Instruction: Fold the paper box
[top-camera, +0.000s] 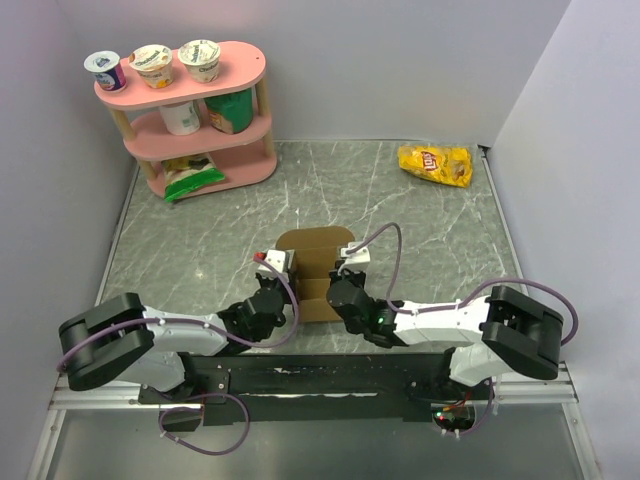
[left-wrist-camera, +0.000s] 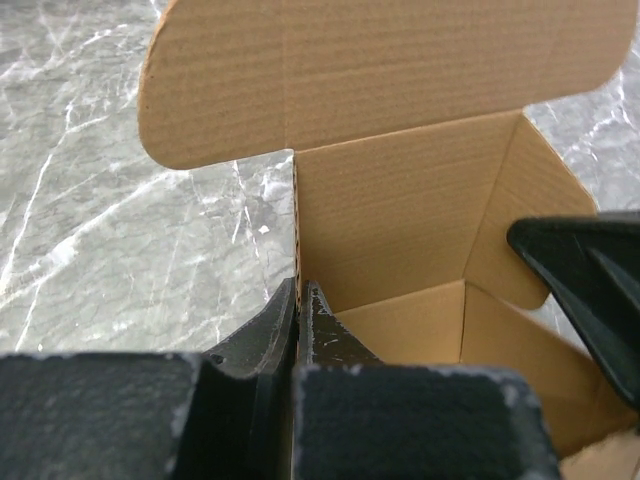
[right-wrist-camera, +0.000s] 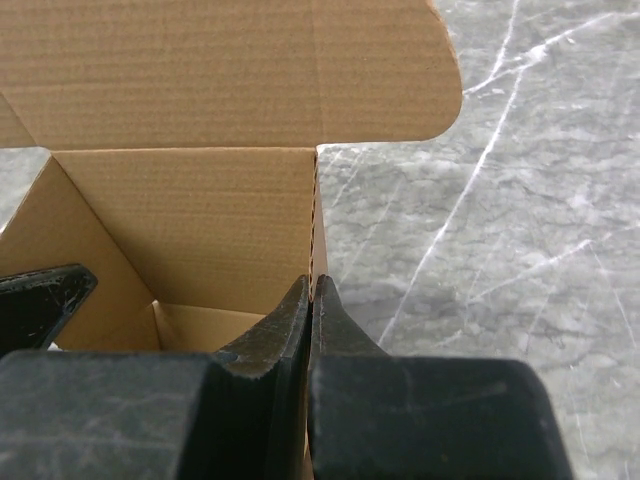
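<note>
Left arm (top-camera: 150, 340) and right arm (top-camera: 470, 325) reach from the table's (top-camera: 420, 230) near edge to the box (top-camera: 315, 248), which stands open near the middle of this edge. Left wrist: the left gripper (left-wrist-camera: 298, 300) pinches tight the box's left side. Right wrist: the right gripper (right-wrist-camera: 312, 295) pinches its right side. The right side should be let go next, while the lid (right-wrist-camera: 220, 70) is still open.

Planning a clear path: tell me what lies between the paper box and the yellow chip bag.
Only bare marbled table, seen in the top view, between the paper box and the chip bag; nothing stands there.
</note>
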